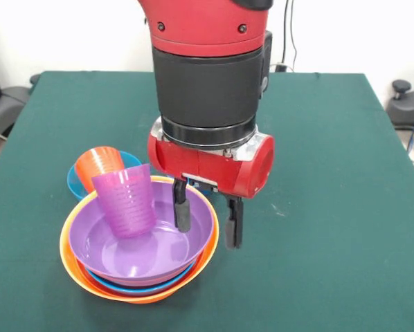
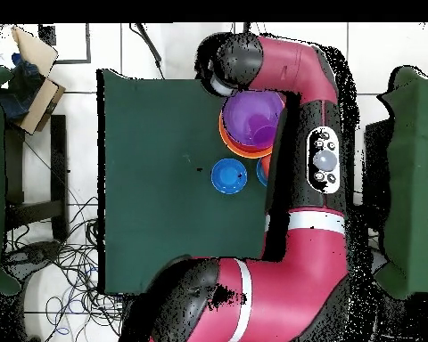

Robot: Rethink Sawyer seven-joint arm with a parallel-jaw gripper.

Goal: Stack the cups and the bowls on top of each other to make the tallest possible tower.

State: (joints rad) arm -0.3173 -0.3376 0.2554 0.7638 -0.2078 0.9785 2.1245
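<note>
The tower stands at the front left: the yellow-orange bowl (image 1: pixel 72 266) is outermost, with red-orange and light blue rims inside it and the purple bowl (image 1: pixel 186 238) on top. A purple cup (image 1: pixel 127 200) leans tilted inside the purple bowl against its left rim. My gripper (image 1: pixel 208 216) is open and empty. It hovers near the tower's right rim, with both fingers outside the purple bowl. Behind the tower, an orange cup (image 1: pixel 100 164) sits in a small light blue bowl (image 1: pixel 74 181). The overhead view shows the purple bowl (image 2: pixel 251 116); my arm hides the gripper there.
A small blue bowl (image 2: pixel 228 176) sits alone on the green table (image 1: pixel 331 173), closer to the robot's base than the tower. In the front view my arm hides it. Chairs and cables lie around the table.
</note>
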